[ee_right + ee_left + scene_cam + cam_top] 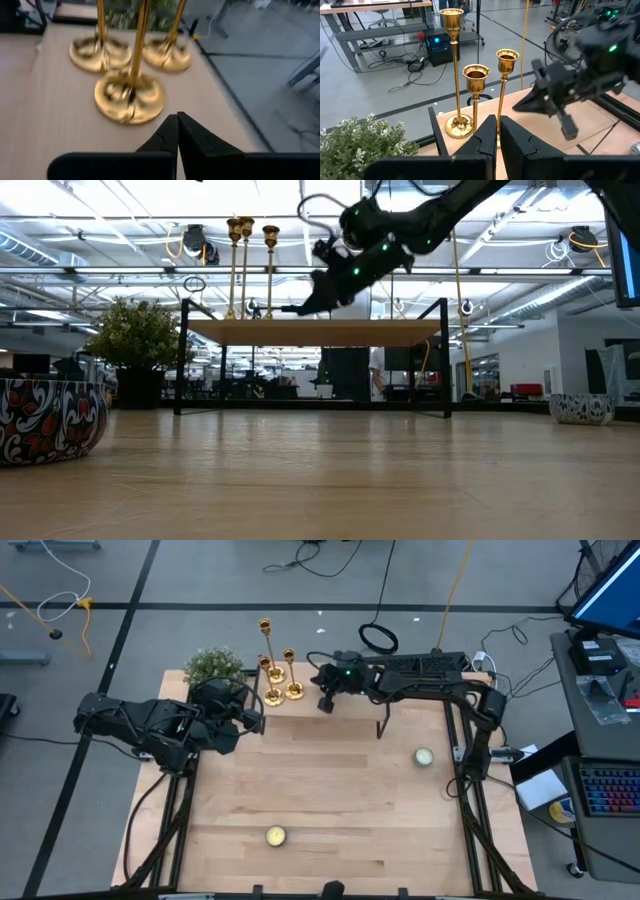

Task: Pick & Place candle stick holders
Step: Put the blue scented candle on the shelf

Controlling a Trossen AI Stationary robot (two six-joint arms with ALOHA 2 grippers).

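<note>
We see high view straight down over whole table (330,810); low view level at tabletop height, facing room beyond. Left wrist view looks past own fingers across far table edge; right wrist view sits close above. Both wrist views share candle stick holders (476,95) (131,75)

Grey floor (200,580) with dark seams surrounds the wooden table (320,800); cables (310,555) trail at twelve o'clock. A desk (600,720), possibly with a keyboard, at three o'clock.
</note>
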